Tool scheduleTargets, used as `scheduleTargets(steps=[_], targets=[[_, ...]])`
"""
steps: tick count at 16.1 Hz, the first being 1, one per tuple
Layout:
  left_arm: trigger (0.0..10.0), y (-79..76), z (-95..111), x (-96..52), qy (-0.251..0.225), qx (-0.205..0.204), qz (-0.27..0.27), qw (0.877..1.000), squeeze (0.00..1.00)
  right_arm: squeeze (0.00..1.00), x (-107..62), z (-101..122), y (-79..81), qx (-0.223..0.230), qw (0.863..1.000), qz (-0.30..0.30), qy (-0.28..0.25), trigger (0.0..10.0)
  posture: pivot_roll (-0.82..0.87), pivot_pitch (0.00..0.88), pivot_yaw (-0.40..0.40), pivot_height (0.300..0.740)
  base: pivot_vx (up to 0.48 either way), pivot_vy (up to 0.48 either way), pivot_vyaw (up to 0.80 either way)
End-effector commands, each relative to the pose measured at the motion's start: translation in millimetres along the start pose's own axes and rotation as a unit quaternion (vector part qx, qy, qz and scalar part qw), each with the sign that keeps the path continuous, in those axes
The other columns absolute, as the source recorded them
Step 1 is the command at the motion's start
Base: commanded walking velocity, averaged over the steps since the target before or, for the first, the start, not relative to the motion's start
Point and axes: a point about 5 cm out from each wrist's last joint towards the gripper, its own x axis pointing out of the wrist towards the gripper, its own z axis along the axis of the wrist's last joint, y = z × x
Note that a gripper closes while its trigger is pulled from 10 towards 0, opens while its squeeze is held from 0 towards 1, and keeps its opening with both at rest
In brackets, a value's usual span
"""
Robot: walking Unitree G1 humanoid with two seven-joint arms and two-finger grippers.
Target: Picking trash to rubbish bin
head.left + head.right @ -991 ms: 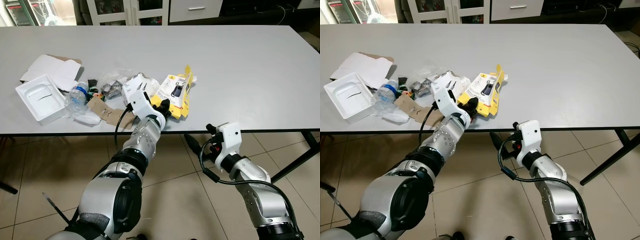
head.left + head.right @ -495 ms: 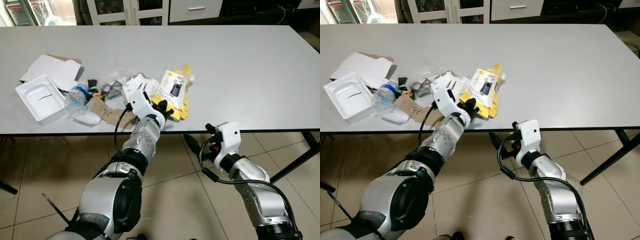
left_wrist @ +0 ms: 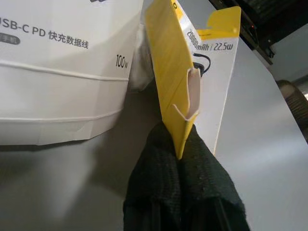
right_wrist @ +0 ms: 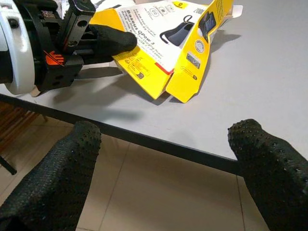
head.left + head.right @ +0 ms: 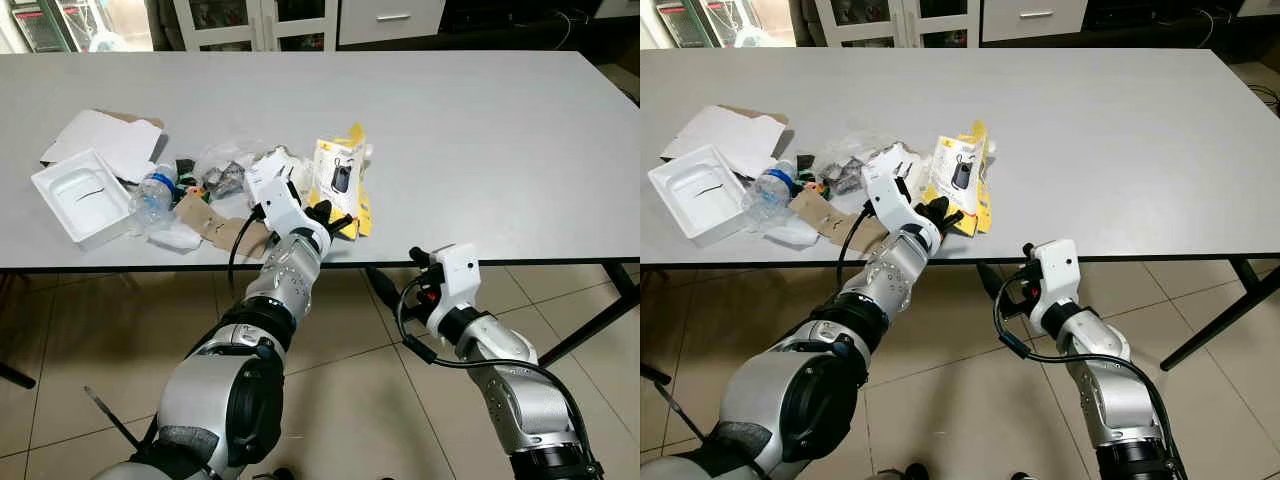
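Pinching yellow packaging (image 5: 338, 182) in left pincer (image 5: 325, 216), bottle (image 5: 152, 190), white tray (image 5: 80, 197) beside, right pincer (image 4: 168, 178) spread just past table (image 5: 480, 130) edge

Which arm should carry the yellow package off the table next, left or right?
Left. The left hand is already shut on the yellow package at the table edge, while the right hand is open just past the edge.

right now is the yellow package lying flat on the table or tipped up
Tipped up. The left gripper is shut on the yellow package at its near edge, and its far end stands raised off the table.
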Motion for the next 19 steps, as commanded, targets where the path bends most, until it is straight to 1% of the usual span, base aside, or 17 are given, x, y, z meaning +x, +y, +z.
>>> scheduleTargets(steps=[1, 4, 5, 6, 7, 8, 10, 11, 12, 13, 14, 15, 16, 17, 19], targets=[[0.0, -5.6, -15.1, -1.9, 0.02, 0.001, -0.006, 1.0, 0.0, 0.0, 0.9, 0.0, 0.0, 0.001, 1.0, -0.002, -0.001, 10.0, -0.11, 0.141, 0.056, 0.74, 0.0, 0.0, 0.0], [0.0, -7.1, -16.2, -2.2, 0.02, 0.005, -0.017, 1.0, 0.0, 0.0, 1.9, -0.4, 0.3, 0.002, 1.0, -0.003, -0.001, 10.0, -0.11, 0.137, 0.057, 0.74, 0.0, 0.0, 0.0], [5.0, -14.0, -13.4, -2.3, 0.005, 0.03, -0.049, 0.998, 0.0, 0.0, 2.2, -0.1, 0.1, 0.0, 1.0, -0.004, -0.001, 10.0, -0.12, 0.141, 0.057, 0.74, 0.0, 0.0, 0.0], [10.0, -31.1, -2.0, -4.2, -0.05, 0.062, -0.114, 0.99, 0.0, 0.0, 1.9, 0.1, -0.4, -0.001, 1.0, -0.006, -0.001, 10.0, -0.11, 0.143, 0.055, 0.74, 0.0, 0.0, 0.0], [10.0, -38.4, 4.1, -5.9, -0.077, 0.075, -0.137, 0.985, 0.0, 0.0, 1.6, -0.2, -0.5, -0.001, 1.0, -0.006, -0.001, 10.0, -0.11, 0.144, 0.055, 0.74, 0.0, 0.0, 0.0], [10.0, -46.2, 12.6, -8.7, -0.112, 0.093, -0.16, 0.976, 0.0, 0.0, 1.2, -0.7, -0.6, 0.0, 1.0, -0.007, -0.001, 10.0, -0.11, 0.146, 0.054, 0.74, 0.0, 0.0, 0.0], [10.0, -56.5, 28.8, -15.6, -0.178, 0.128, -0.185, 0.958, 0.0, 0.0, 1.0, -0.7, -1.1, 0.0, 1.0, -0.012, -0.002, 10.0, -0.11, 0.148, 0.054, 0.74, 0.0, 0.0, 0.0], [10.0, -59.5, 34.8, -18.5, -0.202, 0.158, -0.187, 0.948, 0.0, 0.0, 1.1, 0.3, -1.8, 0.001, 1.0, -0.016, -0.006, 10.0, -0.11, 0.148, 0.053, 0.74, 0.0, 0.0, 0.0], [10.0, -60.1, 36.2, -19.1, -0.207, 0.167, -0.186, 0.946, 0.0, 0.0, 1.3, 0.8, -2.1, 0.001, 1.0, -0.018, -0.008, 10.0, -0.11, 0.148, 0.053, 0.74, 0.0, 0.0, 0.0], [10.0, -57.8, 41.0, -22.5, -0.233, 0.233, -0.171, 0.928, 0.0, 0.0, 2.2, 3.6, -6.4, 0.001, 0.999, -0.039, -0.016, 10.0, -0.11, 0.149, 0.053, 0.74, 0.0, 0.0, 0.0], [10.0, -50.1, 40.3, -26.2, -0.246, 0.294, -0.157, 0.91, 0.0, 0.0, 2.6, 6.0, -9.7, 0.004, 0.998, -0.055, -0.024, 10.0, -0.1, 0.153, 0.054, 0.74, 0.0, 0.0, 0.0], [10.0, -42.8, 37.9, -29.5, -0.252, 0.328, -0.149, 0.898, 0.0, 0.0, 2.6, 7.9, -11.6, 0.006, 0.997, -0.064, -0.03, 10.0, -0.1, 0.153, 0.055, 0.74, 0.0, 0.0, 0.0], [10.0, -35.4, 36.5, -32.4, -0.254, 0.343, -0.141, 0.893, 0.0, 0.0, 2.5, 9.8, -12.9, 0.008, 0.997, -0.072, -0.036, 10.0, -0.1, 0.154, 0.056, 0.74, 0.0, 0.0, 0.0], [10.0, -25.4, 35.6, -37.2, -0.261, 0.367, -0.13, 0.883, 0.0, 0.0, 2.4, 12.2, -15.4, 0.013, 0.996, -0.082, -0.043, 10.0, -0.1, 0.156, 0.057, 0.74, 0.0, 0.0, 0.0], [10.0, -9.8, 39.5, -44.9, -0.276, 0.386, -0.102, 0.874, 0.0, 0.0, 2.1, 14.4, -20.2, 0.017, 0.993, -0.103, -0.053, 10.0, -0.09, 0.156, 0.057, 0.74, 0.0, 0.0, 0.0]])
